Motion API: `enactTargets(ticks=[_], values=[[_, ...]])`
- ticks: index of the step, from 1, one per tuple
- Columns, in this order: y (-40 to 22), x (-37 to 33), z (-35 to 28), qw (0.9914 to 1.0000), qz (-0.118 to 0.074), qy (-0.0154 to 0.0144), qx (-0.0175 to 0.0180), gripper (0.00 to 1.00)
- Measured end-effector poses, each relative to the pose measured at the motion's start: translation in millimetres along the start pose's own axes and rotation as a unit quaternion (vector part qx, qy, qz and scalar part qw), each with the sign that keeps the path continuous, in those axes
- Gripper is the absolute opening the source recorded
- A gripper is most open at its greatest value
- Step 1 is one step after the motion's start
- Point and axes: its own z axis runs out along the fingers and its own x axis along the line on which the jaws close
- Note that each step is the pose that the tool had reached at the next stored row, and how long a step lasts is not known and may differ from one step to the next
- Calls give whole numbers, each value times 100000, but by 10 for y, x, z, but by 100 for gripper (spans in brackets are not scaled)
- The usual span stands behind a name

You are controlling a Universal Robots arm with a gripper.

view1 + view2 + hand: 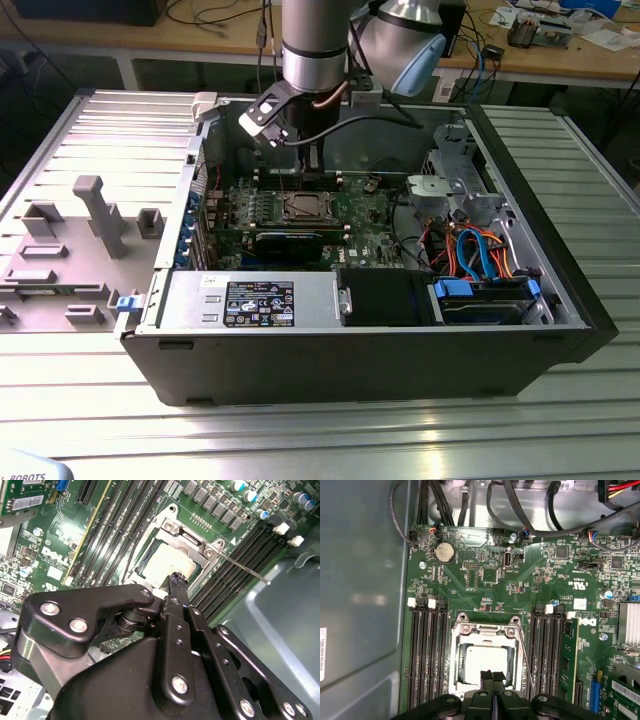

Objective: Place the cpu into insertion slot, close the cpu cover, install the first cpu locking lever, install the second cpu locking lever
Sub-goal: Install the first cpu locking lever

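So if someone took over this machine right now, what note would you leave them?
End effector: shut, seemingly empty, poised above the cpu.
Done: cpu sits in the insertion slot; cpu cover lies closed over it.
Left: one thin locking lever juts out free beside the slot, apparently unlatched; the other lever's state I cannot tell.

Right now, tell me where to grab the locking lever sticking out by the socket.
Take the locking lever near its free tip, probably from above, with the jaws either side of the thin rod. That end juts out over the memory slots, clear of the cpu cover. Its other end is pinned at the cover's corner.
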Motion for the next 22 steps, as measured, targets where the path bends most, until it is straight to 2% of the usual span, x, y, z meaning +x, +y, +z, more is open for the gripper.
enactTargets(ticks=[4, 12, 22], values=[[1, 1, -70, 100000, 1, -1, -3, 11], [4, 4, -259, 100000, 0, -5, -1, 11], [4, 5, -274, 100000, 0, -5, -3, 11]])
